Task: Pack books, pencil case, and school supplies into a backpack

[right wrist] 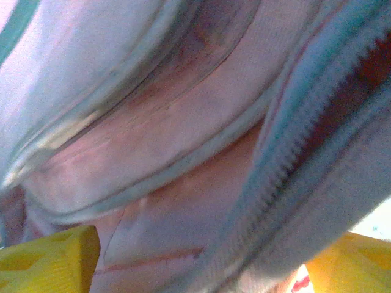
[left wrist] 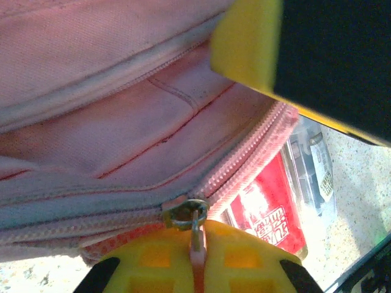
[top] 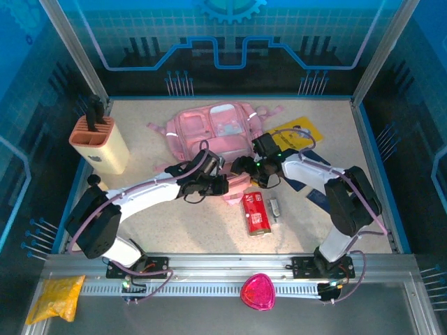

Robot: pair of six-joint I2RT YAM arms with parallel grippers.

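The pink backpack lies at the back middle of the table. My left gripper is at its near edge, shut on the pink zip pull that hangs from the metal slider ring. My right gripper stands just to the right of it, open, its yellow fingers wide apart with backpack fabric and zip teeth between them. The red pencil case lies on the table in front of the backpack, with the small grey-white supply piece beside it. A yellow book and a navy book lie at the right, partly under the right arm.
A beige knife block stands at the back left. On the near rail are a yellow plastic bag and a pink-red heart-shaped thing. Blue walls enclose the table.
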